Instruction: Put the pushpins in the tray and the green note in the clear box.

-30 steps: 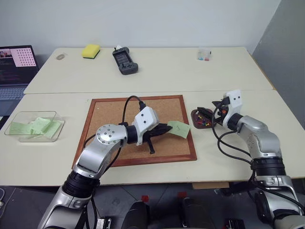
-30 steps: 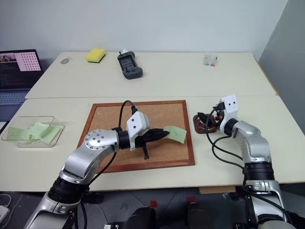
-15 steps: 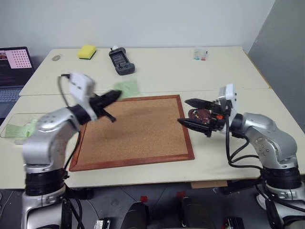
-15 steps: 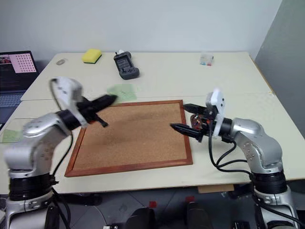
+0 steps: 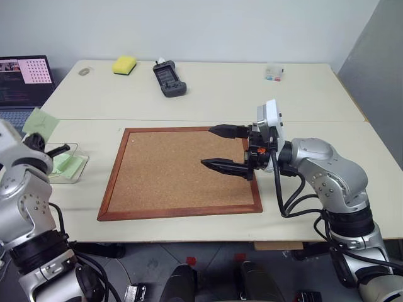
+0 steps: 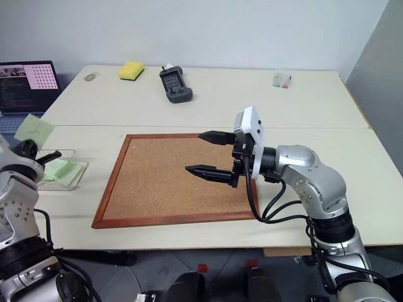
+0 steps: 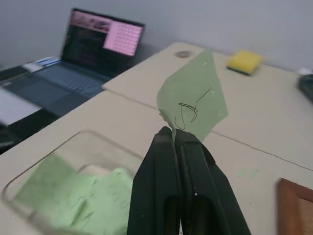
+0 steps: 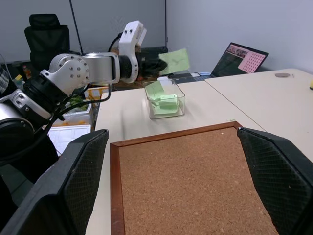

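Note:
My left gripper (image 5: 34,136) is shut on a lower corner of the green note (image 5: 39,121), a pale green slip with a dark scribble (image 7: 193,95). It holds the slip upright, just above the far end of the clear box (image 5: 77,170). That box sits at the table's left edge with other green slips (image 7: 73,196) lying inside. My right gripper (image 5: 208,146) hovers open and empty over the right half of the corkboard, pointing left. The tray and the pushpins are hidden behind my right hand.
A large wood-framed corkboard (image 5: 182,170) lies in the middle of the near table. On the far table are a yellow sponge (image 5: 124,64), a dark handheld device (image 5: 170,78) and a tiny clear case (image 5: 273,73). A laptop (image 5: 22,78) stands at the far left.
My left arm swung left with the note, from over the corkboard to above the clear box. My right gripper left the tray and came over the board's right side, still open.

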Robot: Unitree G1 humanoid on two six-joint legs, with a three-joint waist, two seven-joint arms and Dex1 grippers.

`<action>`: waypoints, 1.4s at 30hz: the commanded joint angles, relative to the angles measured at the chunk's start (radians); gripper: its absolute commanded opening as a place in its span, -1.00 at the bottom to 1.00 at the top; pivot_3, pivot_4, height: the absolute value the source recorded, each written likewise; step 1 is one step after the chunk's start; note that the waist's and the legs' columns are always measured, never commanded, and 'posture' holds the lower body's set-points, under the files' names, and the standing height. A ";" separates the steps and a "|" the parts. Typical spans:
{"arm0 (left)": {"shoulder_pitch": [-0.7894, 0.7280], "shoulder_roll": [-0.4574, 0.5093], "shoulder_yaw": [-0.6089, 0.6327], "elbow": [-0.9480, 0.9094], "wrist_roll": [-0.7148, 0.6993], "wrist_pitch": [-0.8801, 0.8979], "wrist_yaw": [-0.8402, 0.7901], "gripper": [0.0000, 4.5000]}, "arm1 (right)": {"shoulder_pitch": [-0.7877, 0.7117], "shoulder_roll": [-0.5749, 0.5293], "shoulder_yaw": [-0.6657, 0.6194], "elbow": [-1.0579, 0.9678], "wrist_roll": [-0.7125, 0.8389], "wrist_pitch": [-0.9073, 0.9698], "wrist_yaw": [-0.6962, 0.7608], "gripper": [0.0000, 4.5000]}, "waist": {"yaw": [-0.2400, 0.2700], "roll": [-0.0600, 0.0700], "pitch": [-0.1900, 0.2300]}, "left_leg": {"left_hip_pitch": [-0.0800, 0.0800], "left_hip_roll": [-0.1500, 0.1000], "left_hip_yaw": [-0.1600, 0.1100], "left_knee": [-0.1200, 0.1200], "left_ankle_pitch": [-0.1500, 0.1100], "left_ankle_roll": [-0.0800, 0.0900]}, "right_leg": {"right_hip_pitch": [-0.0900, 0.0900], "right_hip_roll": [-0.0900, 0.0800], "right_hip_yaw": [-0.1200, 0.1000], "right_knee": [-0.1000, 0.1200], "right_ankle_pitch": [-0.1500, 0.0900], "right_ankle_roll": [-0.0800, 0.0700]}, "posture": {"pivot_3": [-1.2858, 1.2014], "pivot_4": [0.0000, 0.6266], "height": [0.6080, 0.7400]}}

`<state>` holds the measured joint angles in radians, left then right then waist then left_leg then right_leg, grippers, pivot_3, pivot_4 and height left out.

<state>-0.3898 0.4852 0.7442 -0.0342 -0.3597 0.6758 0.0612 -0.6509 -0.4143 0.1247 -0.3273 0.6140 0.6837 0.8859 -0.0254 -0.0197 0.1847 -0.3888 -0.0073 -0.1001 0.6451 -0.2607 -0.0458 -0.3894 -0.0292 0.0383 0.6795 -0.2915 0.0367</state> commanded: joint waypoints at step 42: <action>-0.141 -0.130 0.242 -0.061 -0.312 0.169 0.382 0.98 | -0.007 -0.011 -0.014 -0.028 0.012 0.007 -0.034 1.00 | -0.003 -0.003 -0.001 | 0.000 0.000 -0.001 0.000 0.000 0.000 | 0.000 0.001 -0.001 0.001 0.000 0.000 | 0.03 -0.52 1.00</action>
<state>-0.5151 0.3459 0.9686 -0.0445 -0.6407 0.8403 0.4188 -0.6477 -0.4227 0.1239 -0.3267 0.6113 0.6933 0.8501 -0.0285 -0.0226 0.1838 -0.3890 -0.0070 -0.1006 0.6454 -0.2604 -0.0463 -0.3893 -0.0284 0.0374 0.6801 -0.2915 0.0367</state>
